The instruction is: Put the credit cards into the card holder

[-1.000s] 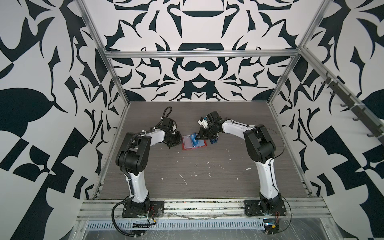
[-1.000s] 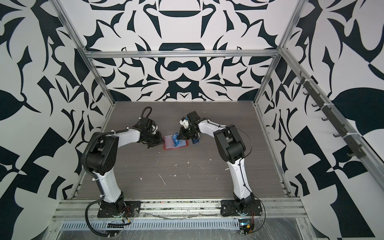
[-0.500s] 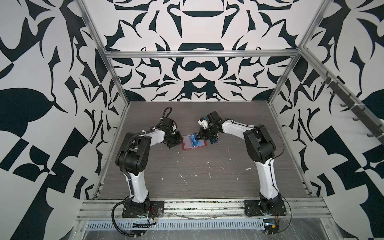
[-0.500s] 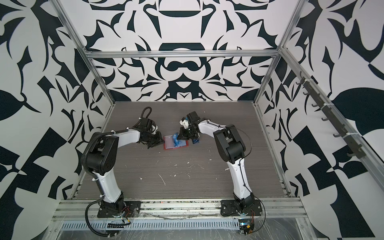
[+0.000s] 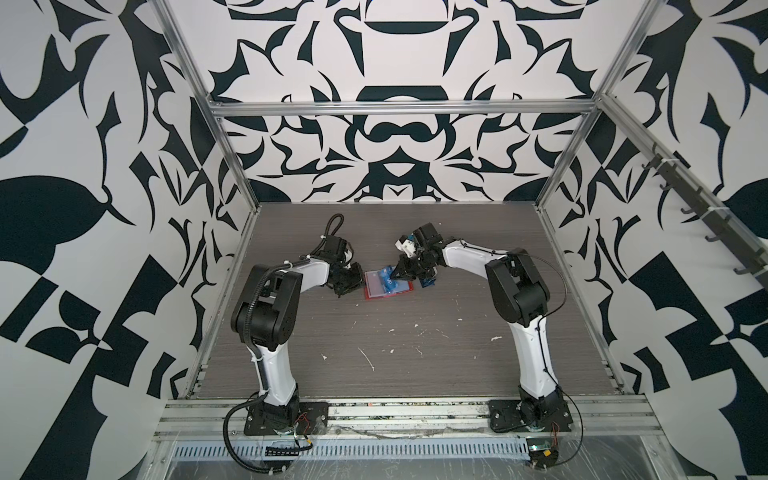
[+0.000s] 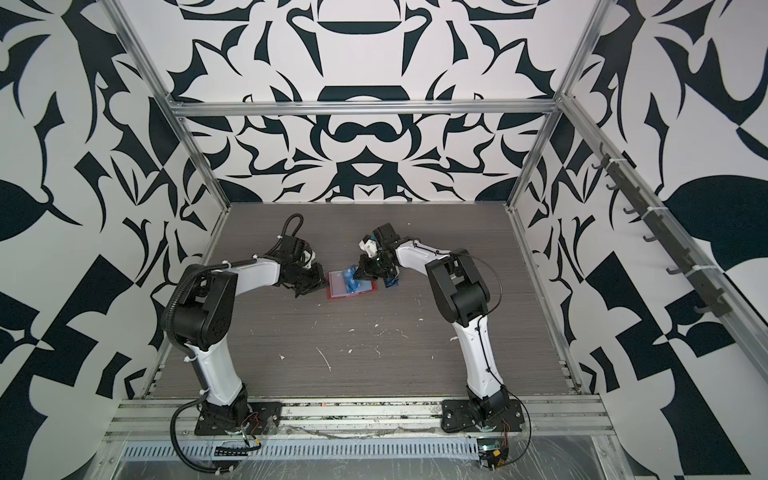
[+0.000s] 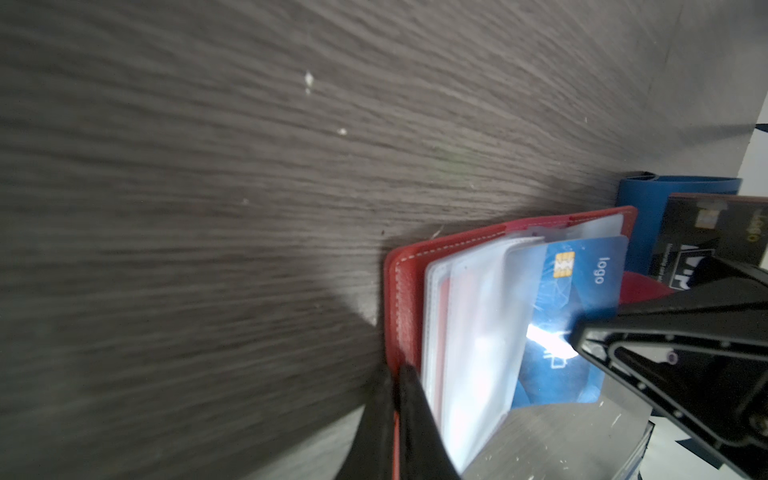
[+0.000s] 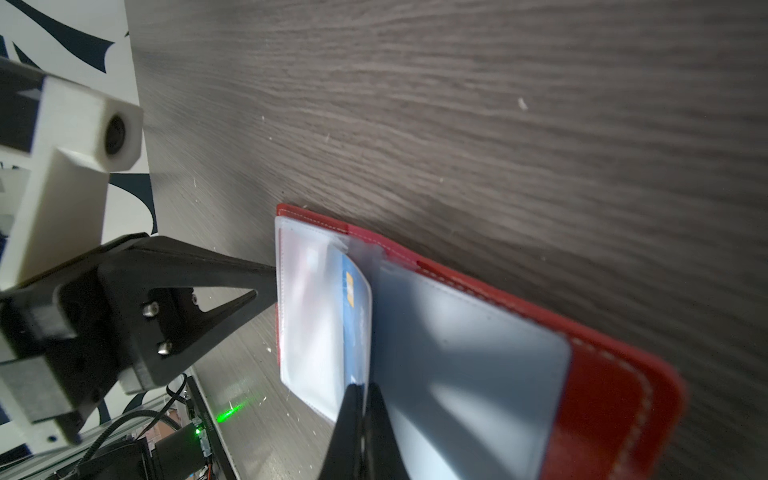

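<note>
The light blue card [image 7: 582, 286] sat partway inside a clear pocket of the red card holder [image 7: 400, 291], its free edge pinched tight in the right hand [image 8: 360, 388]. The card holder lay open on the worktop [image 5: 415, 353] between both hands, with the left hand [image 7: 395, 372] clamped on its red cover edge. Just beside the right hand stood a blue rack [image 7: 640, 199] holding a dark card [image 7: 706, 232].

In the left wrist view a clear pocket [image 7: 478, 316] clouded half the light blue card [image 7: 590, 274] and glare washed out part of its print. The right gripper [image 7: 577, 336] covered a corner of the dark card [image 7: 706, 237], which ran off the frame, its fine print too blurred to read. Only part of the blue rack [image 7: 648, 195] showed behind the card holder [image 7: 401, 291].
</note>
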Controlling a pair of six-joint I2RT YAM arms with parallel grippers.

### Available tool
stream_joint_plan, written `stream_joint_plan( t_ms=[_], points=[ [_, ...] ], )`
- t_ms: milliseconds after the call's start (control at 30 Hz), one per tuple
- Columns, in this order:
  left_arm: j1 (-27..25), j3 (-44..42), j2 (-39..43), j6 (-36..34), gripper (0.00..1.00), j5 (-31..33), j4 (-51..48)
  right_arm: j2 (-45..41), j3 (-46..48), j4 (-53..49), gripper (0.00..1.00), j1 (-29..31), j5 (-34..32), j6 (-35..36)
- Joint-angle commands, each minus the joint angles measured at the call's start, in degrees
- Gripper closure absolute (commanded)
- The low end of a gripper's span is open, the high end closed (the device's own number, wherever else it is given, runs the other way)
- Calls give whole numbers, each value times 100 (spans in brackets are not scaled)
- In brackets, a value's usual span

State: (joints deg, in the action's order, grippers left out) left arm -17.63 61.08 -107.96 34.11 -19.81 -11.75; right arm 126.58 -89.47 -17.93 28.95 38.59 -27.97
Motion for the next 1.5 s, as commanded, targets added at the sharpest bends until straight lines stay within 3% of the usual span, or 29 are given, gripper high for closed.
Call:
stream_joint_plan(
  t_ms=[0,300,567,800,1033,1300,1467],
  points=[
    [-38,-280,-188,-27,91,277,-442,147,6,5,100,49,-282,-42],
    [-35,-279,-194,-18,91,320,-442,96,123,-158,100,116,-397,43],
    [-40,-270,-225,-18,91,294,-440,-84,86,-582,72,258,-967,253],
    [-65,-255,-243,-18,92,276,-443,-237,-154,-1030,54,418,-1464,493],
    [-61,-246,-265,-27,92,273,-451,-369,-567,-1643,43,671,-2309,827],
    [-65,-210,-335,-51,93,224,-459,-565,-664,-1715,41,817,-2726,907],
    [-63,-195,-348,-67,93,225,-477,-722,-552,-1521,45,832,-2953,846]
  ],
)
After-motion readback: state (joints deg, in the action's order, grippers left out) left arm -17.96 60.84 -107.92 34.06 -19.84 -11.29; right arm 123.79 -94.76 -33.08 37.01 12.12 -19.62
